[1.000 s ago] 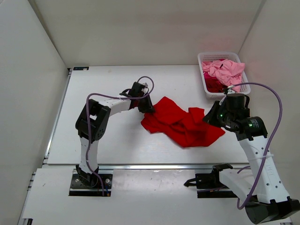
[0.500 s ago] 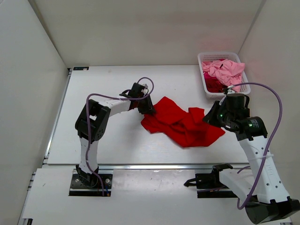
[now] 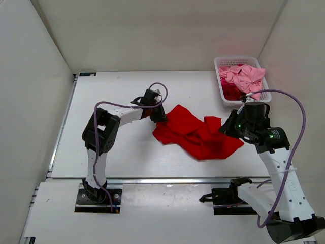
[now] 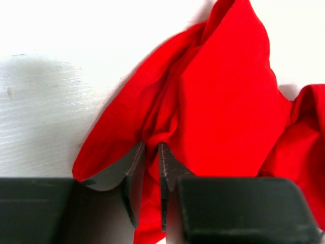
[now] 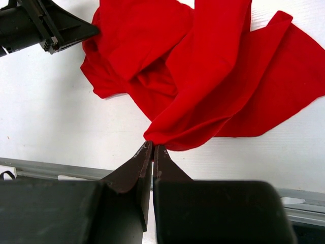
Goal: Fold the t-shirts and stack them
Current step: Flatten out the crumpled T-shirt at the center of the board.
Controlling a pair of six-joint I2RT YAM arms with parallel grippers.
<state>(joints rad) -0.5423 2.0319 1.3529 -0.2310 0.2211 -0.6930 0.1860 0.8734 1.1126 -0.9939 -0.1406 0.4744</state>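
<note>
The left gripper (image 4: 151, 147) and right gripper (image 5: 153, 147) jaws each pinched a thin fold of the bright red t-shirt (image 5: 213, 76); spreading it might tug one fold loose.

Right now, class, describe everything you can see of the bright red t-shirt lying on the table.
The bright red t-shirt is soft, plain cloth, crumpled and unfolded, spread in loose folds on the table. The left end effector pinches a bunched fold at one side; the right end effector pinches a drawn-out tip at the opposite side.
</note>
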